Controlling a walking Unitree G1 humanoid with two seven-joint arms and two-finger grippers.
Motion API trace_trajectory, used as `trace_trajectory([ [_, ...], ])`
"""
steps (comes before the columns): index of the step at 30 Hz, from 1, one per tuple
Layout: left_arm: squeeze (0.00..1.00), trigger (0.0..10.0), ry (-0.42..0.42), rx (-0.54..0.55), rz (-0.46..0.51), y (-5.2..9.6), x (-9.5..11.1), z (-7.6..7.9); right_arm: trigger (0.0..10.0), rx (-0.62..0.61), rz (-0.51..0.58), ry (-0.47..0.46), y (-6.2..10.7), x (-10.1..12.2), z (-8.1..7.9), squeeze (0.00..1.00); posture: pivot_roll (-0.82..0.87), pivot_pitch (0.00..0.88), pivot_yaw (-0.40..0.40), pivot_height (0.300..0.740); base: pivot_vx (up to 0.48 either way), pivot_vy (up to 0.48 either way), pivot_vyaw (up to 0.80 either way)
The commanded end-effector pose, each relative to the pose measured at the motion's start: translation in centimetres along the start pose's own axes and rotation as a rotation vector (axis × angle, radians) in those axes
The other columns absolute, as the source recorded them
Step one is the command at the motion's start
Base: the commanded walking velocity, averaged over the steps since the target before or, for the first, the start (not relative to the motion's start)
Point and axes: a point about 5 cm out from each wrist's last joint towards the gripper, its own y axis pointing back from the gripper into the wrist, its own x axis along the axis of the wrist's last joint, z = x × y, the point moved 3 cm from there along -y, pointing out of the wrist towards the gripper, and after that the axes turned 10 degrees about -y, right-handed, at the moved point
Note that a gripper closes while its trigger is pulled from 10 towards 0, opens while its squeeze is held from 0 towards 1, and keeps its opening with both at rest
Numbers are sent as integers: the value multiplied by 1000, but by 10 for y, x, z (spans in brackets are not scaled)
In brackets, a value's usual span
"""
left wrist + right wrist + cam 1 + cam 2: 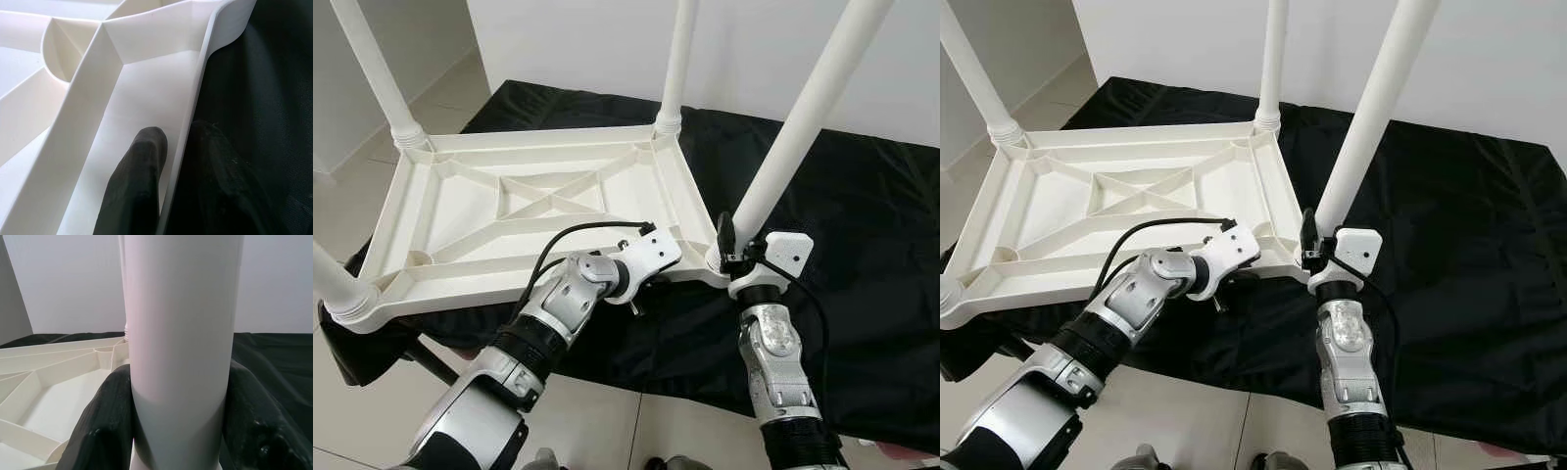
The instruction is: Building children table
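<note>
1. Between the two black fingers of the right tool (728,257) stands the round white plastic table leg (793,132), gripped low down, just above the corner socket it rises from; the pads (105,426) press on both sides of the tube.
2. That leg belongs to the white moulded plastic children's tabletop (524,211), lying upside down with its ribbed underside up. Further legs stand at its other corners, the far one (677,61) nearly upright.
3. Across from the right tool, along the same near edge, the left tool (166,181) pinches the tabletop's thin rim (195,112), one finger (134,186) inside the tray-like underside and one outside, steadying it.
4. Handling, as I judge it: hollow plastic, light and stiff, with a smooth tube that may slip or turn in the pads. Holding low near the socket looks sound for pressing or twisting the leg home; the thin rim could flex if squeezed hard.
5. Beneath everything lies a black cloth (871,245), draped over whatever carries the tabletop, with pale floor tiles (342,196) beyond it.
</note>
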Motion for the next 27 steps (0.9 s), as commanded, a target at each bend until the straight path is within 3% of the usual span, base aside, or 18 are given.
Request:
trace_trajectory([
  [1, 0, 10000, -69, 7, 61, 6, 21, -7, 10000, -175, -127, 73, 15, -25, 35, 0, -82, 40, 14, 740, 0, 0, 0],
  [12, 0, 10000, -70, 7, 60, 7, 21, -7, 10000, -247, -116, 67, 20, -23, 34, 0, -84, 36, 15, 740, 0, 0, 0],
  [15, 0, 10000, -71, 6, 61, 7, 21, -7, 10000, -315, -107, 81, 23, -21, 37, 0, -82, 34, 15, 740, 0, 0, 0],
  [27, 0, 10000, -70, 14, 58, 7, 21, -9, 10000, -311, -93, 101, 24, -19, 30, 0, -78, 27, 12, 740, 0, 0, 0],
])
